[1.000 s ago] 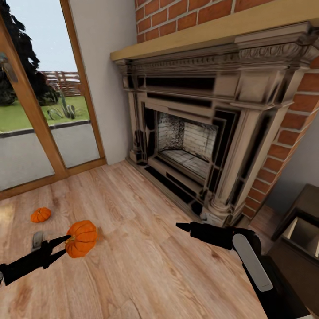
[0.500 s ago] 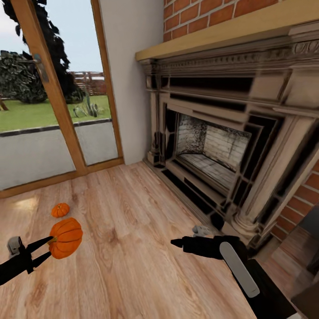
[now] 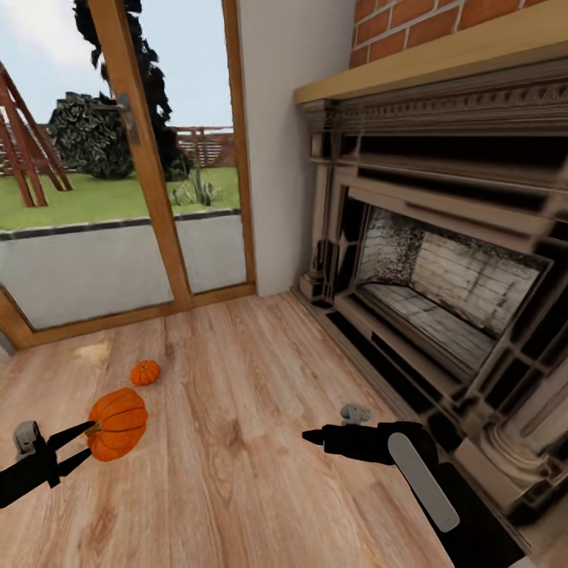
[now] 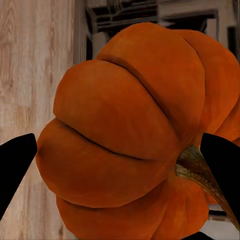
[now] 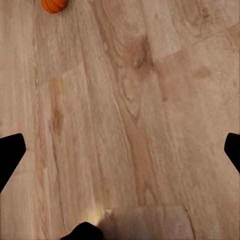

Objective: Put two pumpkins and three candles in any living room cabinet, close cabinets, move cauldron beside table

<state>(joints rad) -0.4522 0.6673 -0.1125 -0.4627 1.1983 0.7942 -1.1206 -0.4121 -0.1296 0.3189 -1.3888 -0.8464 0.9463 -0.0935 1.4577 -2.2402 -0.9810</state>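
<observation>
Left hand (image 3: 80, 442) clamped on a large pumpkin (image 3: 117, 423) held above the wood floor (image 3: 237, 473), smaller pumpkin (image 3: 144, 372) resting on the floor beyond, right hand (image 3: 309, 435) spread open and empty near the fireplace (image 3: 442, 284).

My left arm reaches in low from the side, and its left gripper (image 3: 83, 443) points forward and inward, the two black fingers (image 4: 15, 165) spread around a pumpkin (image 3: 117, 423) and touching its stem end, so the fruit hangs clear of the floor. In the left wrist view one fingertip sits on either flank of that pumpkin. My right arm lies bent across the lower corner, its pale strip facing up, and the right gripper (image 3: 312, 435) points toward the held pumpkin, well apart from it, fingers spread wide with nothing between them.
</observation>
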